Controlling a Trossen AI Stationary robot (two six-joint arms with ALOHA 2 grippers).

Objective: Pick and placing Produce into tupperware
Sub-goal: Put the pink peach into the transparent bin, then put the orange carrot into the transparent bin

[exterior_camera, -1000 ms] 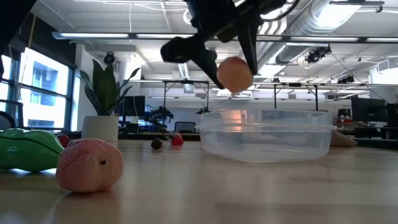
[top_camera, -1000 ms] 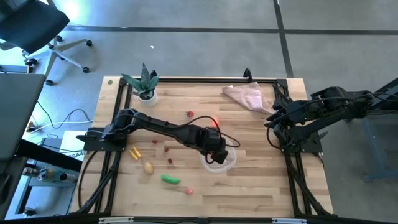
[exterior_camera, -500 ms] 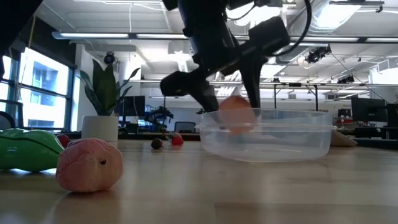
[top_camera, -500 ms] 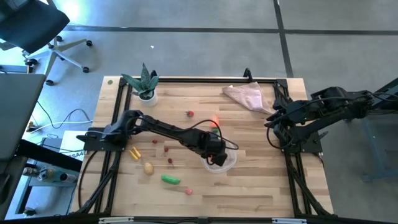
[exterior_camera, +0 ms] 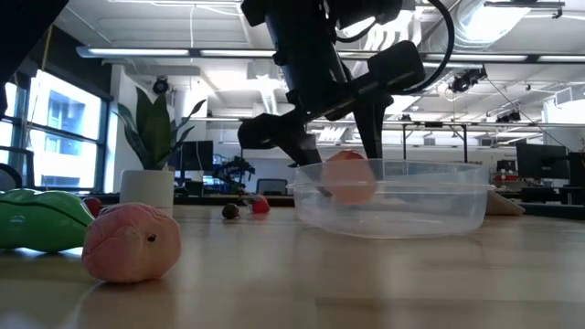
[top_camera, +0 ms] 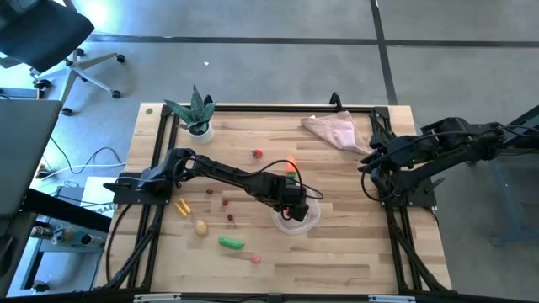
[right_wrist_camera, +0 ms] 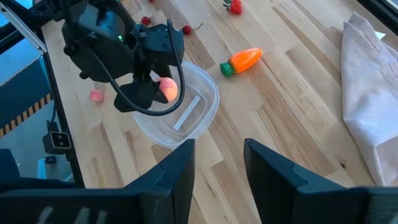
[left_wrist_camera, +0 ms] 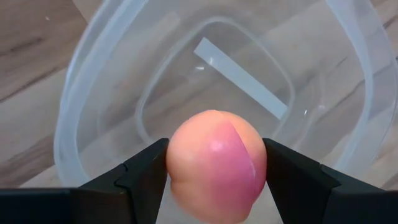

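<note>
Left wrist view: the left gripper [left_wrist_camera: 214, 171] clamps a peach-pink fruit [left_wrist_camera: 216, 165] directly above the tupperware [left_wrist_camera: 93, 93] floor (inside its rim). The right gripper [right_wrist_camera: 217, 163], well apart, hangs open and empty.

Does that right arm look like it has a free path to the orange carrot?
Probably yes. The right end effector is open, and bare table lies between it and the orange carrot. The left end effector is busy at the tub, off to one side.

Bright, even overhead light; ceiling strip lamps [exterior_camera: 164, 52] glare, window [exterior_camera: 50, 128] blown out, near peach piece [exterior_camera: 131, 242] soft.
</note>
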